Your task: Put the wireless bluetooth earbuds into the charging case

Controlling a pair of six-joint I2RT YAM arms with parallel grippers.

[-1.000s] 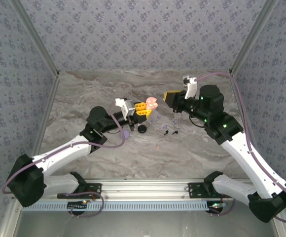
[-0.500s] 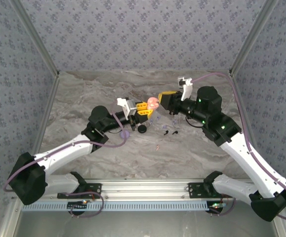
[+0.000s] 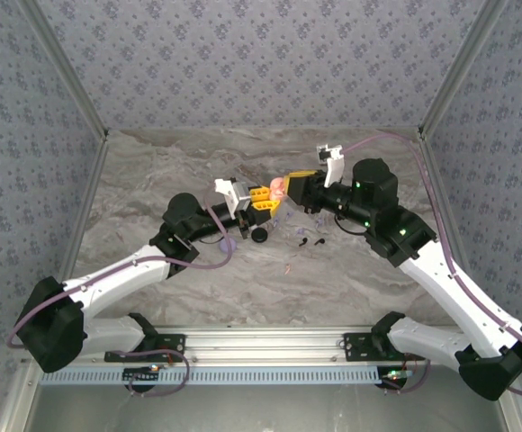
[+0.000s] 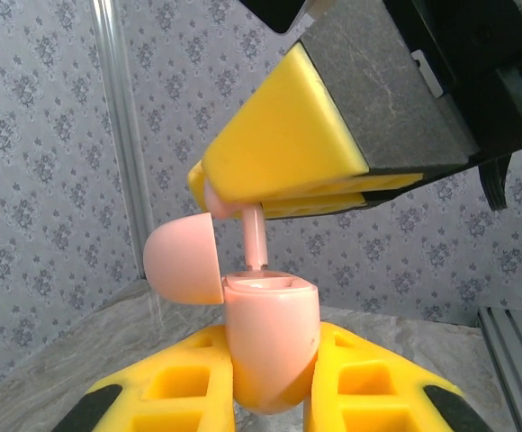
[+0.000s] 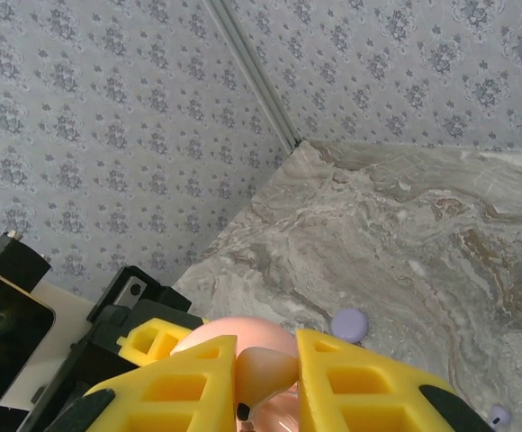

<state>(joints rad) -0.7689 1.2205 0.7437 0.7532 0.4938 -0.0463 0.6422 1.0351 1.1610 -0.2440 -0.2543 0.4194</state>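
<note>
My left gripper (image 3: 263, 200) is shut on a pink charging case (image 4: 274, 315) and holds it upright above the table, its lid (image 4: 182, 261) swung open to the left. My right gripper (image 3: 295, 185) is shut on a pink earbud (image 5: 270, 367) and sits right over the case. The left wrist view has the earbud's stem (image 4: 254, 236) pointing straight down into the case's open top, below the right fingers (image 4: 288, 153). Seen from the right wrist, the case (image 5: 243, 331) lies just behind the earbud. Two black earbuds (image 3: 311, 241) and a lilac earbud (image 3: 288, 267) lie on the marble.
A black round case (image 3: 260, 235) and a lilac round case (image 3: 228, 243) rest on the table below the left gripper. Small lilac pieces (image 3: 284, 216) lie under the raised case. A lilac disc (image 5: 350, 325) shows on the marble in the right wrist view. Patterned walls enclose the table.
My right gripper has moved left with the pink earbud until it meets the case held by the left gripper. The left arm has stayed put.
</note>
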